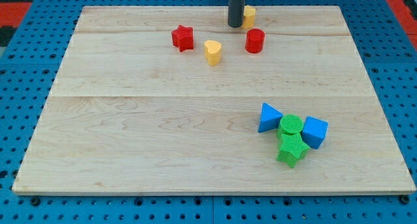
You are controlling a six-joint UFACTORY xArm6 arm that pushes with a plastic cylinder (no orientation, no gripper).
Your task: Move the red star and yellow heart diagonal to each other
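The red star (183, 38) lies near the top of the wooden board (150, 139), left of centre. The yellow heart (212, 52) lies just to its lower right, a small gap apart. My tip (235, 25) stands at the top of the board, to the upper right of the heart and touching or nearly touching a second yellow block (249, 15) partly hidden behind the rod. A red cylinder (255, 40) sits below and to the right of my tip.
At the lower right is a tight cluster: a blue triangle block (268, 117), a green cylinder (291, 126), a blue cube-like block (315, 131) and a green star (292, 150). A blue pegboard (26, 87) surrounds the board.
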